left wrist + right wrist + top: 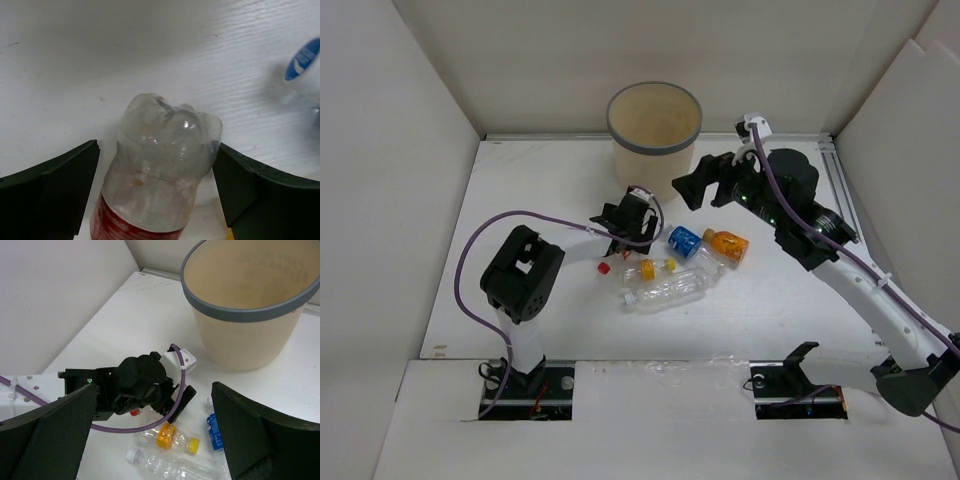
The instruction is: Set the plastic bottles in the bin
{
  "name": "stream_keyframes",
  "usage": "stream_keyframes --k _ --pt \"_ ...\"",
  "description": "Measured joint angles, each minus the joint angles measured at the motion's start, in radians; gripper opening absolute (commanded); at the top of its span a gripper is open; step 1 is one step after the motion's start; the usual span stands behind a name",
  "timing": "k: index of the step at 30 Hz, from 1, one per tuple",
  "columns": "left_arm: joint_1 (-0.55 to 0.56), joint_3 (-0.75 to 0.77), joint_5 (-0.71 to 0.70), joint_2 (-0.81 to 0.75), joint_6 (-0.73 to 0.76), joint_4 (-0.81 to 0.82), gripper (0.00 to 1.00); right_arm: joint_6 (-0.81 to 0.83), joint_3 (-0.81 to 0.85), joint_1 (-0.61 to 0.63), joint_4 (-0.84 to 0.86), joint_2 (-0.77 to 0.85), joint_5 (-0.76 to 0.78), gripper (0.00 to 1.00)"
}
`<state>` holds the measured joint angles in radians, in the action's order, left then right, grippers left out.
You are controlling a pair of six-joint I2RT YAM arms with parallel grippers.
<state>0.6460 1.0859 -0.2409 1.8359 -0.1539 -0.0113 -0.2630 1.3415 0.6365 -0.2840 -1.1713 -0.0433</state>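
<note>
The beige bin with a grey rim stands at the back; it also shows in the right wrist view. My left gripper is low over the table, open, with its fingers on either side of a red-labelled bottle lying there. The bottle's red cap pokes out. My right gripper hangs open and empty above the bottles, in front of the bin. A blue-labelled bottle, an orange-labelled bottle, a yellow-labelled bottle and a larger clear bottle lie mid-table.
White walls close in the table on the left, back and right. The left arm's purple cable loops over the left side. In the right wrist view the left gripper sits between the wide fingers, with the yellow-labelled bottle below.
</note>
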Motion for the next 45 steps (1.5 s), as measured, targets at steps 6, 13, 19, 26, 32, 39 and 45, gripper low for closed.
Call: stream_keyframes --k 6,13,19,26,32,39,45 --pt "-0.028 0.013 -0.087 0.008 -0.071 -0.033 0.45 0.002 0.000 0.013 0.000 -0.003 0.003 1.00" --pt "-0.050 0.045 -0.156 0.013 -0.120 -0.084 0.00 0.006 0.000 0.016 0.000 -0.011 0.010 1.00" --pt "-0.050 0.095 -0.275 -0.037 -0.233 -0.179 0.00 0.021 -0.048 0.001 0.079 -0.013 -0.060 1.00" --pt "-0.052 0.109 -0.216 -0.457 -0.296 -0.173 0.00 -0.054 -0.220 -0.122 0.366 -0.063 -0.419 1.00" --pt "-0.052 0.151 0.003 -0.722 -0.322 0.046 0.00 -0.220 -0.278 -0.121 0.711 -0.182 -0.688 1.00" --pt "-0.052 0.150 0.268 -0.708 -0.380 0.241 0.00 -0.457 -0.262 -0.059 1.105 -0.332 -0.832 1.00" --pt "-0.051 0.123 0.380 -0.673 -0.417 0.312 0.00 -0.582 -0.231 -0.053 1.270 -0.397 -0.855 0.97"
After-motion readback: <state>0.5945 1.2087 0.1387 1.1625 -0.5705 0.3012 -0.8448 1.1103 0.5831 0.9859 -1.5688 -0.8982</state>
